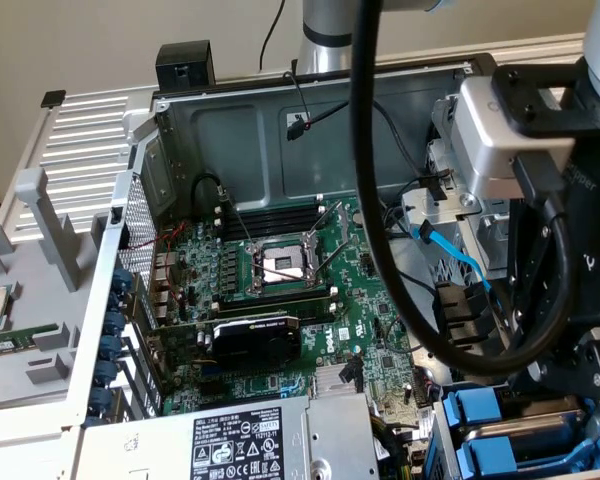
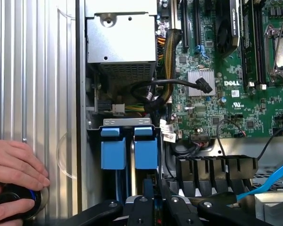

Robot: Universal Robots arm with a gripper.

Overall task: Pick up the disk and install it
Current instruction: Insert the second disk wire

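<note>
**Gripper low over drive bay, disk carriers seated in slots**

Nearest in the exterior view: power supply (image 1: 250,440) with its white label at the bottom, and at bottom right the drive bay with two blue carrier tabs. The gripper (image 2: 155,207) sits right above that bay; black linkage and fingers (image 2: 148,200) are close together over the right-hand disk (image 2: 145,150), whose blue tab stands beside a second blue carrier (image 2: 113,151). Whether the fingers actually clamp anything, cannot tell; the tips are hidden behind the carrier edge. Both carriers look pushed into their slots, upright, side by side, touching or nearly so.

A person's hand (image 2: 14,174) rests on the ribbed side panel (image 2: 33,70) just beside the bay, holding a dark round object.

Farther in: black graphics card (image 1: 255,340), then the open CPU socket (image 1: 280,265) on the motherboard (image 1: 370,330), then the chassis back wall.

Risks, judged: loose blue SATA cable (image 1: 460,260) and black cable bundle (image 2: 155,89) hang near the bay and could snag the arm; a tilted carrier could jam in the rails; the hand is close to the gripper's working space.
</note>
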